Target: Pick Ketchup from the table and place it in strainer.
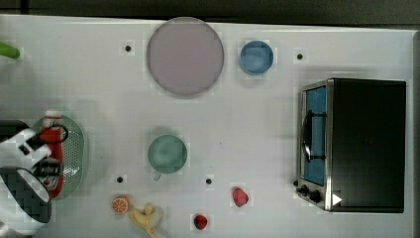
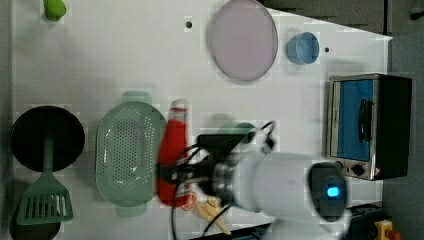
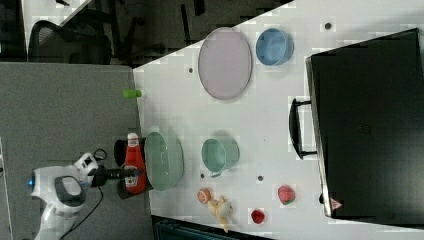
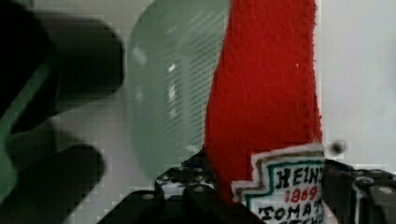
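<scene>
Gripper (image 2: 172, 172) opening to release ketchup (image 2: 172, 155), arm reaching level over the tabletop's edge | ketchup: soft red bottle, white cap, white label, lying lengthwise above strainer (image 2: 125, 155) rim | strainer: pale green, perforated, by the tabletop's edge
</scene>
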